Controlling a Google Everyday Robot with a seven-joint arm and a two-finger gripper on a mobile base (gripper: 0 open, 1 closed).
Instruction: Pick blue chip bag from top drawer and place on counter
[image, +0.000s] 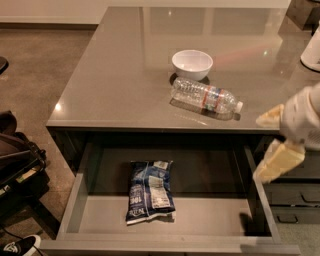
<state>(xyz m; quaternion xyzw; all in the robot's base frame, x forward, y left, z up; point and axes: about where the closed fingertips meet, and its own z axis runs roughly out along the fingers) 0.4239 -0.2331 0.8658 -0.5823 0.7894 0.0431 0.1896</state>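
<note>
Foil-wrapped and lying flat, the blue chip bag (150, 190) rests left of centre on the floor of the top drawer (210, 220). The gripper (260, 147) hangs over the drawer's right wall, its cream fingers spread with nothing between them. Reaching left and down, it could clip that wall or the near edge of the counter (125, 75). The slick bag may slide away or be pinched only by a corner, and a careless set-down might send the water bottle (205, 96) rolling.
</note>
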